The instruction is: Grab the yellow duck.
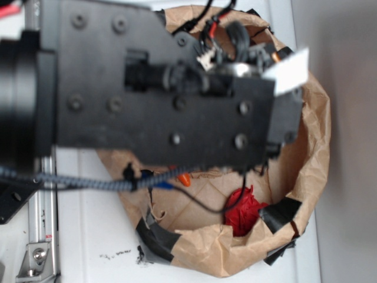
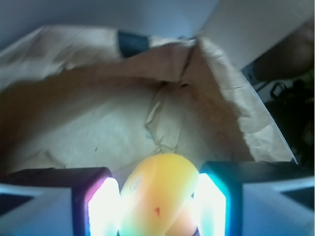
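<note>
In the wrist view the yellow duck (image 2: 158, 194), glossy and rounded with an orange tinge, fills the gap between my two glowing pads (image 2: 102, 209). My gripper (image 2: 157, 211) is shut on it, both pads pressing its sides. Brown paper of the bag (image 2: 88, 118) lies behind it. In the exterior view my black arm (image 1: 159, 88) covers most of the bag (image 1: 312, 141), and the duck and the fingers are hidden under it.
A wrinkly red lump (image 1: 244, 211) lies in the bag's near right part. An orange tip (image 1: 185, 179) and a blue bit (image 1: 165, 185) peek out below the arm. Black tape patches (image 1: 281, 213) line the bag's rim. A metal rail (image 1: 41, 236) runs at left.
</note>
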`<state>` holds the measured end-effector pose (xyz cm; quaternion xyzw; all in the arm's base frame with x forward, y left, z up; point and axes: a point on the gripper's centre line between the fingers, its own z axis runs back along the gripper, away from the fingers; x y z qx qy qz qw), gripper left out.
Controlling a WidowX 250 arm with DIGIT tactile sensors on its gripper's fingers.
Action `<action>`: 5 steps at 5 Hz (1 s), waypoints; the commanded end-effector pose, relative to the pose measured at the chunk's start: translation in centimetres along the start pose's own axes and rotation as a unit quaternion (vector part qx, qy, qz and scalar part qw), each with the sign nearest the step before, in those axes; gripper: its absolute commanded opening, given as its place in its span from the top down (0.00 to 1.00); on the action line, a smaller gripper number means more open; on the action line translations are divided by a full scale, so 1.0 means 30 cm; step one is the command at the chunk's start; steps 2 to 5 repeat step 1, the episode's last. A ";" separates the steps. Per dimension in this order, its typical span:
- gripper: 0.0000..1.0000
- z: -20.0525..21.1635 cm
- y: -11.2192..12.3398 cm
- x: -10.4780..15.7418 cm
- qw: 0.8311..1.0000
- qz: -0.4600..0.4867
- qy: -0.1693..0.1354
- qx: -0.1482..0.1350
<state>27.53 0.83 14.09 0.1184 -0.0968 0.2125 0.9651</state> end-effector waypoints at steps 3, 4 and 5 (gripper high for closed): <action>1.00 0.070 0.043 0.062 0.994 -0.014 -0.055 -0.094; 1.00 0.070 0.043 0.062 0.994 -0.014 -0.055 -0.094; 1.00 0.070 0.043 0.062 0.994 -0.014 -0.055 -0.094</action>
